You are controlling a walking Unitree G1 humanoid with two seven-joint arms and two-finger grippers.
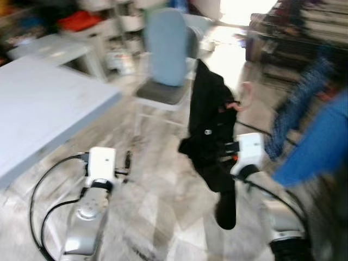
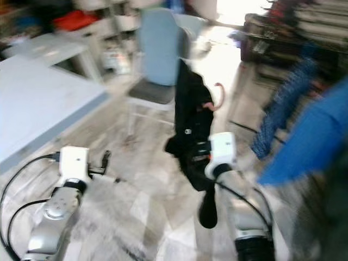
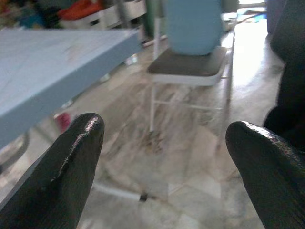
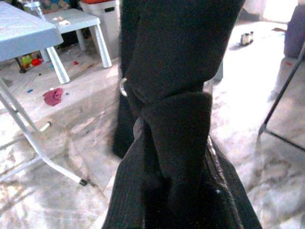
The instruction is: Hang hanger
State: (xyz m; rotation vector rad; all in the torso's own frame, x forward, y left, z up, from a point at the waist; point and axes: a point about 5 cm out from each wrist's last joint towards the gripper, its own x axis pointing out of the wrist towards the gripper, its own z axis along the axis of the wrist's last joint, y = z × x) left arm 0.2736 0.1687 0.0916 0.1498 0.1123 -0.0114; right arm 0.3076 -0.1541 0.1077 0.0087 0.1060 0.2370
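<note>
Head cam is pretty smeared right now so take the fine details with a grain of salt; what I can make out is the right gripper (image 1: 231, 148) raised out in front with a black garment (image 1: 209, 125) bunched up at it, hanging off a pink hanger (image 1: 244, 98) whose curved hook pokes out just beside the cloth on the right; the garment droops well below the wrist, one long end dangling toward the tiled floor (image 1: 163, 212); from the right wrist cam I get black fabric (image 4: 176, 119) between the fingers with a small metal ring on it, so those fingers look clamped on it

Left gripper (image 3: 164, 171) is easy though: both black fingers (image 3: 71, 162) spread wide apart with nothing between them, held low over the floor near the edge of the light blue table (image 1: 43, 109)

Straight ahead past the garment there's a chair (image 1: 166, 60) with a pale blue back and a grey seat, white legs; a smaller white table (image 1: 54, 51) sits behind the big one; on the right side I see blue patterned cloth (image 1: 296, 103) hanging and a big bright blue blur (image 1: 321, 141) closer to me, too blurred to say what it is
</note>
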